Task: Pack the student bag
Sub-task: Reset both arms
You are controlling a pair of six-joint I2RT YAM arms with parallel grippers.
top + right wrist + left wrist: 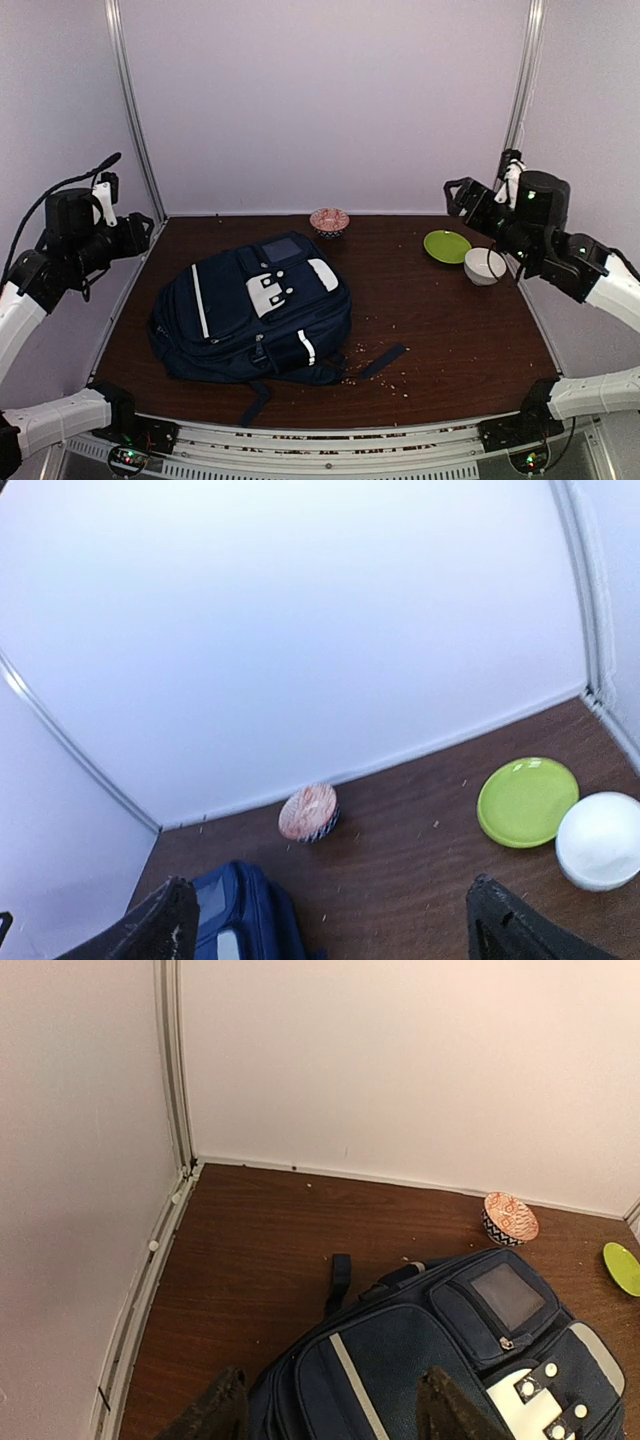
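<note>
The student bag [250, 310] is a navy backpack with white stripes and white buckle patches. It lies flat, front side up, on the left half of the brown table, and its zips look closed. The left wrist view looks down on its top end [420, 1360]; one corner shows in the right wrist view [240, 910]. My left gripper [140, 232] hangs high over the table's left edge, open and empty [333, 1380], above the bag's left part. My right gripper [458, 195] is raised at the far right, open and empty [332, 890].
A pink patterned bowl [329, 220] sits at the back wall behind the bag. A green plate [447, 245] and a white bowl [485, 266] are at the back right. A dark strap [385, 360] trails from the bag towards the front. Crumbs are scattered on the table [450, 340].
</note>
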